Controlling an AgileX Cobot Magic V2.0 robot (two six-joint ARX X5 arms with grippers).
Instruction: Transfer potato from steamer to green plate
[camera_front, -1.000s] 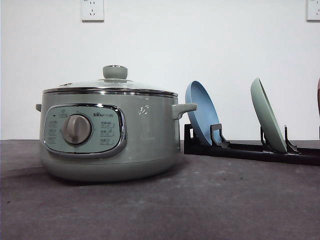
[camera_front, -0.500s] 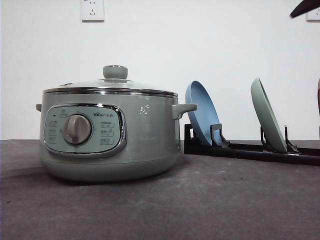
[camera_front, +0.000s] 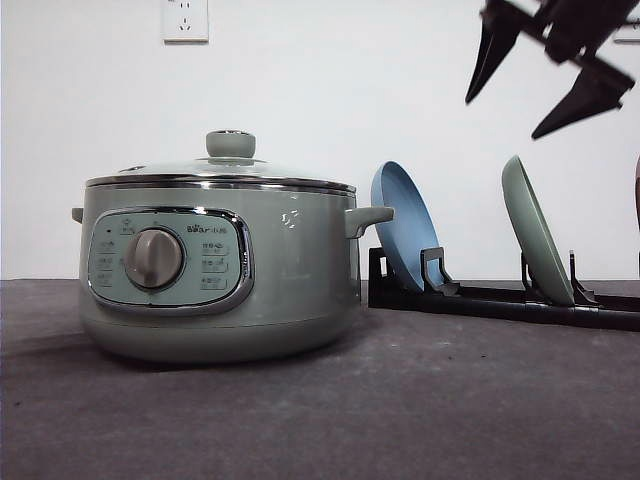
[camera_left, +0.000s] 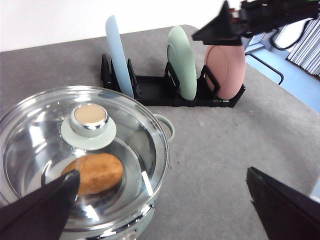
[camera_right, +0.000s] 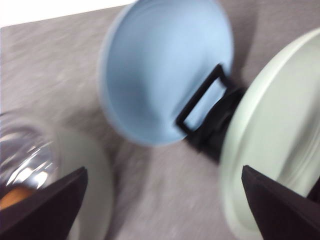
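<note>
Oblong orange-brown potato (camera_left: 93, 172) inside lidded sage-green round steamer (camera_front: 215, 265) on grey desk (camera_front: 400, 400). Pale mint-green round plate (camera_front: 535, 230) upright in black rack (camera_front: 500, 298). Right hand (camera_front: 545, 75) spread, above plate. Left hand (camera_left: 162, 202) spread, empty.

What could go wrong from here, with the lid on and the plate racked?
The glass lid covers the steamer, so the potato can't be reached until it's lifted. The green plate stands on edge in the rack beside the blue plate; the open right gripper above could knock either while pulling it.
</note>
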